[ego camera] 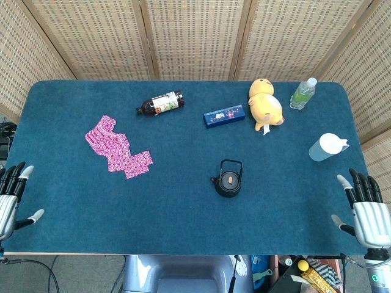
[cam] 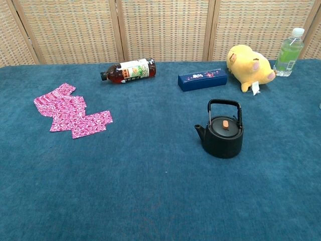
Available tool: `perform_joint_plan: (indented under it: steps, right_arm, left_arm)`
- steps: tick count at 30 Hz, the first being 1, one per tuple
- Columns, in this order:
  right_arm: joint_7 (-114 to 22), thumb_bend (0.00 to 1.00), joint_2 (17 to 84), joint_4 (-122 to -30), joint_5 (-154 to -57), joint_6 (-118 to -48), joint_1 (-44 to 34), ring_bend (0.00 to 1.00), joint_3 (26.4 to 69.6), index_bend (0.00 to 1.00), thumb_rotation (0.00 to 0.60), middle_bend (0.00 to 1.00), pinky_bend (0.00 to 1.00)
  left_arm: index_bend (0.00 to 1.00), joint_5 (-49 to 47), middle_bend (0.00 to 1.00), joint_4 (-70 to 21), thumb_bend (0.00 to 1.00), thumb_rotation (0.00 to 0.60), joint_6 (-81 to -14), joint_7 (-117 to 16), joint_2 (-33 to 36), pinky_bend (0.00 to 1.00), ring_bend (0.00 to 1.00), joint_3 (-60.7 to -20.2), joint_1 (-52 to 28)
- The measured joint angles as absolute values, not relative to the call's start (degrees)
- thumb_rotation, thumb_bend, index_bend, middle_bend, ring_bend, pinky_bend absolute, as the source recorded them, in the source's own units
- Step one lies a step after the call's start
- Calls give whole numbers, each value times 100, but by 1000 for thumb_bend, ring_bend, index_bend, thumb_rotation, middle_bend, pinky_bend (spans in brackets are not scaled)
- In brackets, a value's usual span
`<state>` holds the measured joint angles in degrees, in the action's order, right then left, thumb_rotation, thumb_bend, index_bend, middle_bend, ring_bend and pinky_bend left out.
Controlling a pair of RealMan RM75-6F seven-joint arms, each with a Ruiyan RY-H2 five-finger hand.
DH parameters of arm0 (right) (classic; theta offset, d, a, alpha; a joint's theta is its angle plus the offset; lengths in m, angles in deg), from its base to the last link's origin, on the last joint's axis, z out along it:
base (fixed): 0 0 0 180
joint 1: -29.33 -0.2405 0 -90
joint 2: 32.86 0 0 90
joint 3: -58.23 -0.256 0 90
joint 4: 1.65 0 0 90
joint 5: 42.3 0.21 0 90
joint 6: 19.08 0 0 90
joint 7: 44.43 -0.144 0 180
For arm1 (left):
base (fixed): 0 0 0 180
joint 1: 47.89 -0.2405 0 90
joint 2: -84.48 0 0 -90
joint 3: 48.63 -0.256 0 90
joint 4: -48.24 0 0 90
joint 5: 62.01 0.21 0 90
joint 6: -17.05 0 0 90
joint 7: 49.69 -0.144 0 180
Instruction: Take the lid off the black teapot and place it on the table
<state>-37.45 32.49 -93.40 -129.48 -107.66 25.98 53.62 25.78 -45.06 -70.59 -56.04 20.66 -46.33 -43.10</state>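
Note:
The black teapot stands upright a little right of the table's middle, its spout pointing left and its handle raised. Its lid, with an orange knob, sits on the pot. My left hand hovers at the table's near left corner, fingers spread and empty. At the near right corner my right hand is likewise spread, holding nothing. Both hands are far from the teapot and show only in the head view.
On the blue table lie a pink patterned cloth at left, a brown bottle on its side, a dark blue box, a yellow plush toy, a green water bottle and a white pitcher at right.

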Motion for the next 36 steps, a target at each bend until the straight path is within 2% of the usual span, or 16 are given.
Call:
perform_joint_plan:
  steps: [9, 10, 11, 15, 18, 21, 27, 33, 36]
  right_arm:
    - [-3711, 22, 3253, -9369, -12940, -10630, 2554, 0, 5396, 0, 600, 0, 0]
    - [-3714, 54, 3253, -9374, -12945, -10603, 2540, 0, 5400, 0, 600, 0, 0]
    - [-3722, 128, 3254, -9381, -12955, -10571, 2523, 0, 5405, 0, 600, 0, 0]
    - [-3733, 489, 3252, -9390, -13113, -10310, 2325, 0, 5430, 0, 600, 0, 0]
    - [-3718, 672, 3221, -9391, -13255, -9924, 2043, 0, 5434, 13, 600, 0, 0]
    - [-3650, 795, 3175, -9408, -13349, -9348, 1643, 0, 5403, 34, 600, 0, 0]
    - [-3546, 941, 3162, -9528, -13360, -7915, 601, 0, 5223, 75, 600, 0, 0]
    - [-2989, 998, 3618, -9505, -12922, -6806, -439, 0, 4842, 105, 600, 18, 0]
    - [-2677, 1000, 3992, -9344, -12620, -6499, -820, 0, 4689, 105, 600, 21, 0]
  left_arm:
    - [0, 2522, 0, -4466, 169, 600, -7016, -5584, 2041, 0, 0, -4621, -4304]
    - [0, 2512, 0, -4459, 169, 600, -7002, -5578, 2035, 0, 0, -4615, -4296]
    - [0, 2502, 0, -4453, 169, 600, -6995, -5572, 2032, 0, 0, -4610, -4291]
    - [0, 2474, 0, -4412, 169, 600, -6977, -5561, 2003, 0, 0, -4584, -4272]
    - [0, 2447, 0, -4372, 169, 600, -6965, -5565, 1968, 0, 0, -4562, -4256]
    - [0, 2376, 0, -4344, 169, 600, -6928, -5567, 1942, 0, 0, -4531, -4239]
    - [0, 2337, 0, -4267, 170, 600, -6884, -5521, 1897, 0, 0, -4499, -4204]
    - [0, 2248, 0, -4162, 169, 600, -6766, -5490, 1849, 0, 0, -4476, -4155]
    - [0, 2229, 0, -4138, 169, 600, -6708, -5525, 1825, 0, 0, -4478, -4126]
